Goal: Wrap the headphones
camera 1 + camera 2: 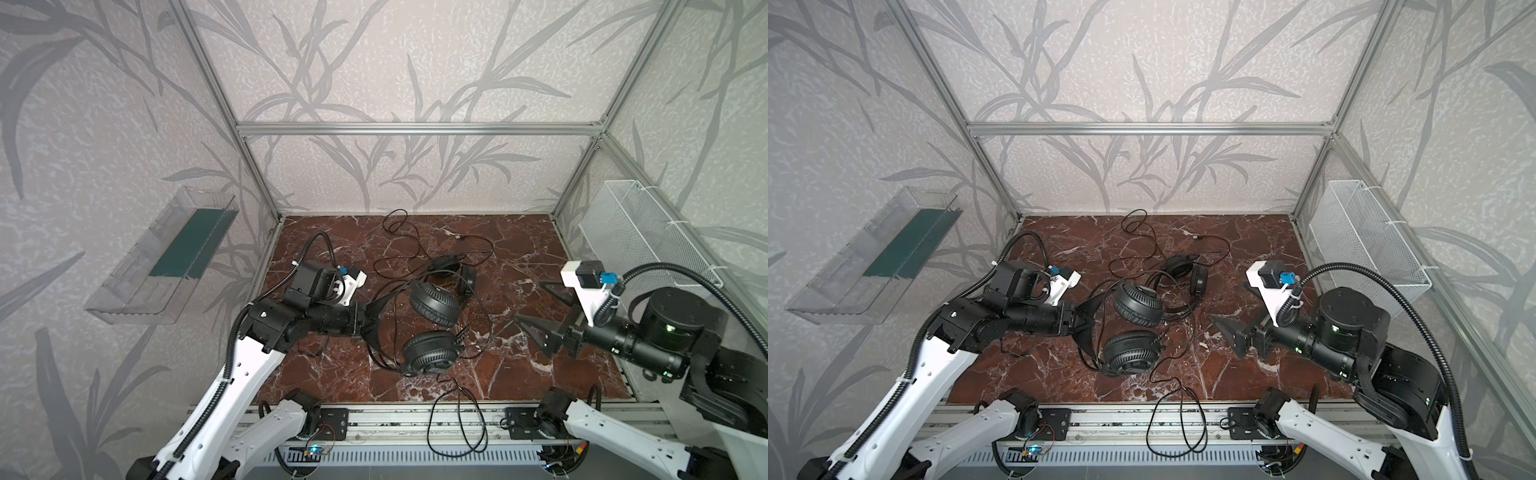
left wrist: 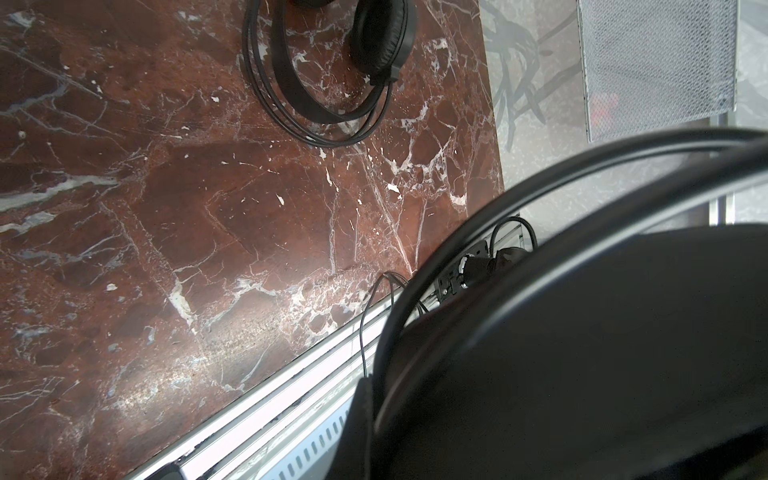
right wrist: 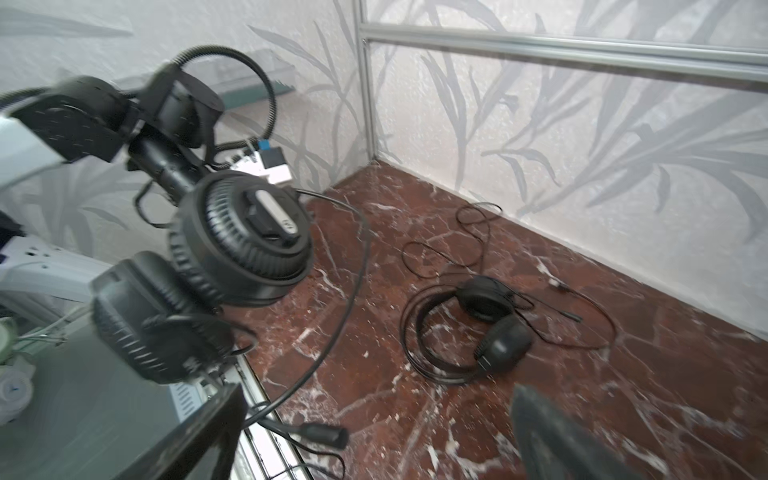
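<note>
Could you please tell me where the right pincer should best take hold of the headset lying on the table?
Probably its headband, mid-arc, from straight above: it lies flat on the table, bowing away from both earcups and the cable loops.

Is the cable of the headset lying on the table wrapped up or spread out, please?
Spread out: its cable trails in loose loops over the table behind the headset.

White arm links (image 1: 232, 374); black joints (image 1: 274, 320), ribbed hoses (image 3: 226, 50); right tool (image 1: 530, 302) perhaps triangular-fingered

Headphones (image 1: 434, 309) and cables (image 1: 415, 245) crowd centre, bare tabletop (image 1: 519, 245) at right
</note>
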`<state>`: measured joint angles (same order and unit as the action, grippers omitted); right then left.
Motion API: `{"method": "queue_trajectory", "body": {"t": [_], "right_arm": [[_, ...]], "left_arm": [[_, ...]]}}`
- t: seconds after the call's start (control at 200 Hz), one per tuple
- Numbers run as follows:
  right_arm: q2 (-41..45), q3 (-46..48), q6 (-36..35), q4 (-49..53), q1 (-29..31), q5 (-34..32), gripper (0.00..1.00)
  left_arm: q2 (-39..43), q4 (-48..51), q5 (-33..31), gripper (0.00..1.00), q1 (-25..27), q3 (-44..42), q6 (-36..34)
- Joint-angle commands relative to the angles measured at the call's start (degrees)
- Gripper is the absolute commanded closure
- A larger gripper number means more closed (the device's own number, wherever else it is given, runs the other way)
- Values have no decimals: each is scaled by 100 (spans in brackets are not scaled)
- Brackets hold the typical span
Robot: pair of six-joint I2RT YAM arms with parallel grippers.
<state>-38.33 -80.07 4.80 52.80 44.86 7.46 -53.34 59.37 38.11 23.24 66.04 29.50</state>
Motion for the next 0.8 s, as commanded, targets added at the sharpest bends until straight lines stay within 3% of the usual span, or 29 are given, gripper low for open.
{"method": "queue_trajectory", "body": {"t": [0.0, 0.235, 0.4, 0.625, 0.795], "right_arm": [[423, 959, 355, -1100, -21, 1102, 1], [1432, 2913, 1383, -2817, -17, 1588, 1], [1644, 3838, 1568, -3419, 36, 1470, 1], [1150, 4535, 1481, -4348, 394, 1088, 1], [324, 4892, 1103, -4973, 1324, 362, 1]], "left_arm": [[61, -372, 607, 100, -279, 295, 404], [28, -763, 1035, 100, -621, 108, 855], [4, -1003, 1246, 100, -732, 58, 1113], [-53, -1071, 1286, 100, -853, 22, 1251], [-57, -1137, 1230, 100, -922, -63, 1337]]}}
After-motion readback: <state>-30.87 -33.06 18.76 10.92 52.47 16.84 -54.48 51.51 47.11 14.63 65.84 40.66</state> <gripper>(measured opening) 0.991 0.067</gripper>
